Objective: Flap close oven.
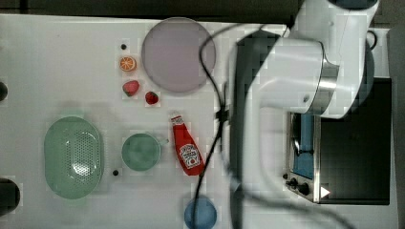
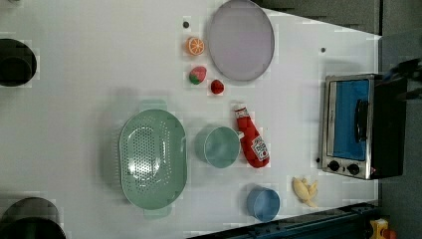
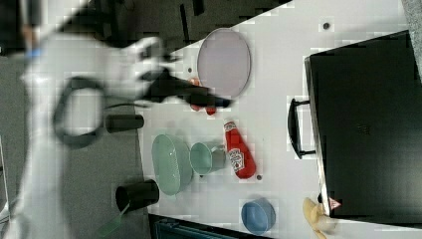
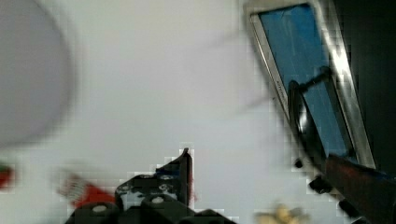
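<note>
Looming white and blurred, the robot arm spans the top view's right half above the counter. Its claw hangs with jaws spread wide and nothing between them, apart from the oven. That oven stands at the left view's right edge, its blue door shut flush in the silver frame, the ketchup bottle well apart.

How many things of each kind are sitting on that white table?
Oven: 1
Plate: 1
Colander: 1
Green cup: 1
Blue cup: 1
Ketchup bottle: 1
Toy fruit: orange slice, two strawberries, banana: 4
Black container: 2
Total: 12
</note>
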